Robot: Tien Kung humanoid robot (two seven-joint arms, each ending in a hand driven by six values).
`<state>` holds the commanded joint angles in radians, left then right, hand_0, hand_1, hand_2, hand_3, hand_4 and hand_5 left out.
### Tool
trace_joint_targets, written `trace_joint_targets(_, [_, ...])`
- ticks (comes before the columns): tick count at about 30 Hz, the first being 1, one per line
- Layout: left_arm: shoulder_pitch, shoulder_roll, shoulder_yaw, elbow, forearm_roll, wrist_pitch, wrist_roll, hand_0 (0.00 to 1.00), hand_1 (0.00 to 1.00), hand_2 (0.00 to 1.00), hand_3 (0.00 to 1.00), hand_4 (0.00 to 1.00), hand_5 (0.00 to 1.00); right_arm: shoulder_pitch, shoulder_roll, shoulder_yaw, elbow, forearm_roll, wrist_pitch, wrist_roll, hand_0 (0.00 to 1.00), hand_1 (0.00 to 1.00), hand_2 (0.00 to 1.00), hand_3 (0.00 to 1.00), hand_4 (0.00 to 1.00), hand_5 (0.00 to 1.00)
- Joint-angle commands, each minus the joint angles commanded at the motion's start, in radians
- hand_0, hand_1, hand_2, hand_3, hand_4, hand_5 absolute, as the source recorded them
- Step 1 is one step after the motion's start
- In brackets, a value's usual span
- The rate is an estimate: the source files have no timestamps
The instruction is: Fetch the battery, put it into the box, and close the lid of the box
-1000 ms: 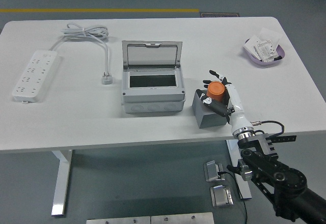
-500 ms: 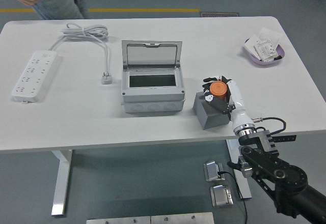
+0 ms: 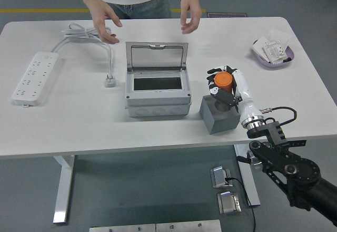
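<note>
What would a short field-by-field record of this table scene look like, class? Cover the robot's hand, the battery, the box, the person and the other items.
right hand: shut on the orange battery, above the grey block
left hand: not in view
box: grey, lid raised, opening uncovered, left of the grey block
person: at the far side, both hands held open over the table's far edge
power strip: white, at far left, cable coiled behind it
purple dish: at far right, holding white packets

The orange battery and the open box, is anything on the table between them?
No. In the head view, only bare white table lies between the battery and box.
</note>
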<state>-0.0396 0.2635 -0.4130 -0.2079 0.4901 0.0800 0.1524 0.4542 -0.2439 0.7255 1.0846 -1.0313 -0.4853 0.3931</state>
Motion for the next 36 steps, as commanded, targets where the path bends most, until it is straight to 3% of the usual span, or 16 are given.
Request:
trace_joint_targets(5, [0.002,0.002,-0.015,0.000,0.018,-0.002,0.007,0.632,0.683,0.598,0.595,0.602,0.002,0.102,-0.004,-0.086,0.012,-0.140,0.007,-0.114,0.380,0.444,0.499,0.473,0.002,0.002])
trace_joint_targets(12, [-0.002,0.009,-0.024,-0.001,0.031,-0.002,0.011,0.632,0.683,0.597,0.594,0.601,0.002,0.264,0.031,-0.217,-0.022,-0.354,0.076,-0.283,0.351,0.442,0.503,0.476,0.002,0.002])
trace_joint_targets(13, [-0.002,0.010,-0.026,-0.002,0.034,-0.003,0.012,0.632,0.683,0.598,0.595,0.608,0.006,0.289,0.040,-0.236,-0.034,-0.380,0.086,-0.305,0.238,0.380,0.501,0.474,0.002,0.002])
trace_joint_targets(16, [-0.002,0.013,-0.030,-0.002,0.039,-0.004,0.014,0.632,0.683,0.598,0.595,0.608,0.006,0.360,0.067,-0.294,-0.075,-0.441,0.107,-0.359,0.238,0.380,0.501,0.474,0.002,0.002])
trace_joint_targets(25, [-0.002,0.026,-0.043,-0.003,0.058,-0.005,0.020,0.632,0.683,0.598,0.593,0.617,0.033,0.532,0.156,-0.461,-0.201,-0.401,0.129,-0.392,0.226,0.359,0.498,0.475,0.002,0.002])
trace_joint_targets(30, [-0.007,0.028,-0.043,-0.003,0.063,-0.005,0.021,0.632,0.683,0.599,0.594,0.618,0.034,0.567,0.200,-0.536,-0.271,-0.356,0.132,-0.392,0.227,0.361,0.499,0.479,0.002,0.002])
trace_joint_targets(36, [-0.012,0.029,-0.028,-0.004,0.052,-0.006,0.016,0.632,0.683,0.599,0.594,0.618,0.034,0.572,0.214,-0.578,-0.326,-0.342,0.156,-0.392,0.227,0.361,0.499,0.479,0.002,0.002])
